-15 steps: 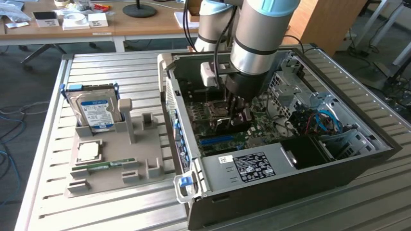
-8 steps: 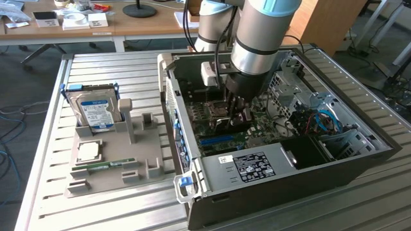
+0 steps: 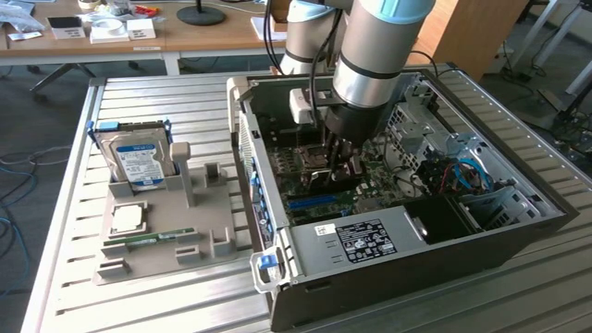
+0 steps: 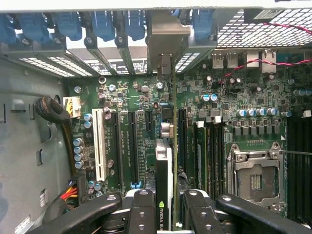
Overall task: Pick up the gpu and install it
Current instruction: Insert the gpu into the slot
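1. Where the two dark fingers (image 4: 142, 209) of the end effector (image 4: 169, 208) close in from either side, the gpu (image 4: 164, 170) stands on edge between them, its thin green board running straight away from the wrist camera.
2. The end effector is clenched on the gpu, with one finger against the cooler face and the other against the bare green face.
3. At the card's far end, its silver bracket (image 4: 168, 34) sits at the rear slot openings, among a row of blue latches (image 4: 102, 24).
4. Beneath the card lies the motherboard (image 4: 136, 97), whose long black expansion slots run parallel with the card. A white slot (image 4: 99, 146) lies off to one side and the open CPU socket (image 4: 256, 180) to the other. I cannot tell whether the card's lower edge is seated in a slot.
5. In the exterior view the arm (image 3: 370, 62) reaches down into the open computer case (image 3: 389, 277), which lies on its side on the slatted bench (image 3: 157, 104).
6. On the exterior view's left, well apart from the end effector, a grey holder (image 3: 176, 257) carries an upright hard drive (image 3: 137, 161), a processor chip (image 3: 127, 219) and a flat memory stick (image 3: 148, 239).
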